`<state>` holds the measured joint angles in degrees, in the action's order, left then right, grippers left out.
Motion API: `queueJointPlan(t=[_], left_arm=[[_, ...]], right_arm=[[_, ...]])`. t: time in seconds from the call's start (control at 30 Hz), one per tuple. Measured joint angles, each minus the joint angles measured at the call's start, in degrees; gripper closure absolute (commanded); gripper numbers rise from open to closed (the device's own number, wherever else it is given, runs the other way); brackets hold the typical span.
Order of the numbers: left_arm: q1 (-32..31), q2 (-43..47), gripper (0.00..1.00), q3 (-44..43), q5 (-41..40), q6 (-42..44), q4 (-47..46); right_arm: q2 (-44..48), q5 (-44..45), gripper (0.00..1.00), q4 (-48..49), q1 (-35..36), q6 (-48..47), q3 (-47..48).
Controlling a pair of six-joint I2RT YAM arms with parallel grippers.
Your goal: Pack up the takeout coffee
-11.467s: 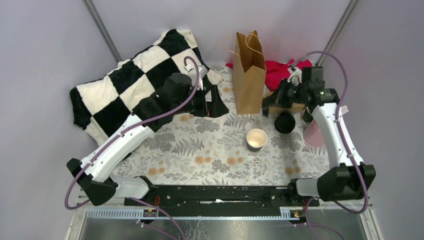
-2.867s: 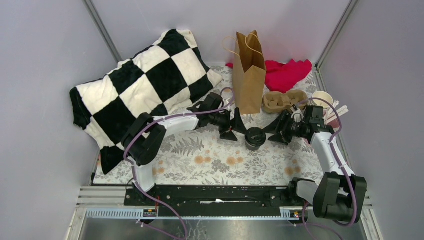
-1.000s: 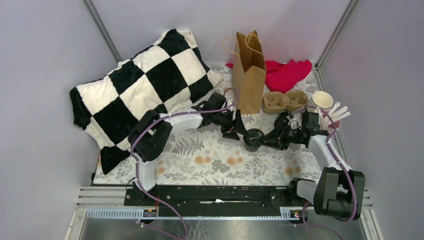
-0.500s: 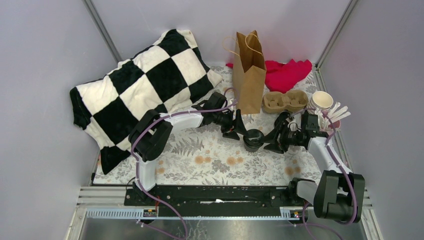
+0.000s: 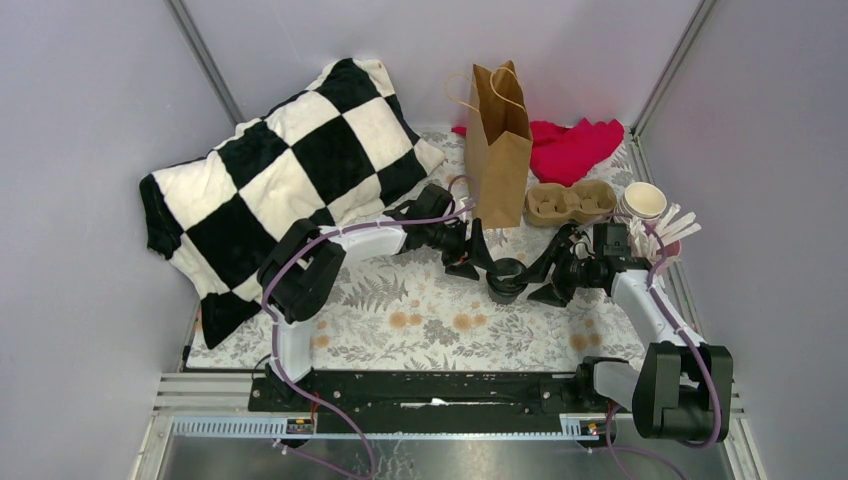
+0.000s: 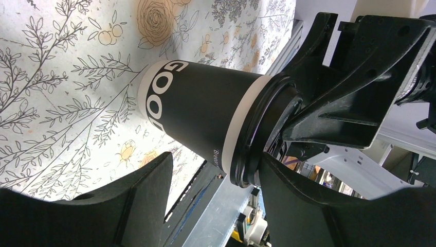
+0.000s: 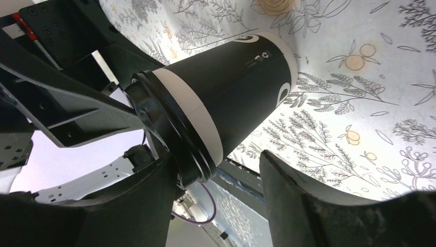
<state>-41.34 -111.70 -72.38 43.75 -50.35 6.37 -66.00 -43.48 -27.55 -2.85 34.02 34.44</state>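
Between open left pincer [image 5: 478,257] and open right pincer [image 5: 546,283] stands takeout coffee [image 5: 507,278].

cup: a lidded black coffee cup [image 5: 508,278] is being flanked upright on the flowered tablecloth [image 5: 420,310] | left gripper [image 5: 482,258]: being held spread just beside its left | right gripper [image 5: 543,280]: being held spread just beside its right | behind: a brown paper bag [image 5: 498,150] is being shown upright, with a cardboard cup tray [image 5: 568,203] just beside it
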Motion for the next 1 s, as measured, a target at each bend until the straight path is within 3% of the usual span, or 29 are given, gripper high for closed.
queueJointPlan(t=[0.2,0.5,0.8,1.0], left_arm=[[-0.04,-0.02,0.35,-1.22,-0.37,1.20,1.84],[-0.17,-0.59,0.35,-3.45,-0.68,3.56,5.35],[-0.17,-0.79,0.35,-4.00,-0.68,4.35,6.36],[-0.17,-0.79,0.35,-3.98,-0.63,4.39,6.29]], right_arm=[[0.70,0.87,0.25,-0.22,0.11,-0.63,3.32],[-9.99,-1.18,0.37,5.86,-0.28,-1.84,7.32],[-12.44,-2.80,0.42,11.10,-1.60,-2.51,4.66],[-11.37,-3.04,0.31,12.24,-1.92,-3.30,3.76]])
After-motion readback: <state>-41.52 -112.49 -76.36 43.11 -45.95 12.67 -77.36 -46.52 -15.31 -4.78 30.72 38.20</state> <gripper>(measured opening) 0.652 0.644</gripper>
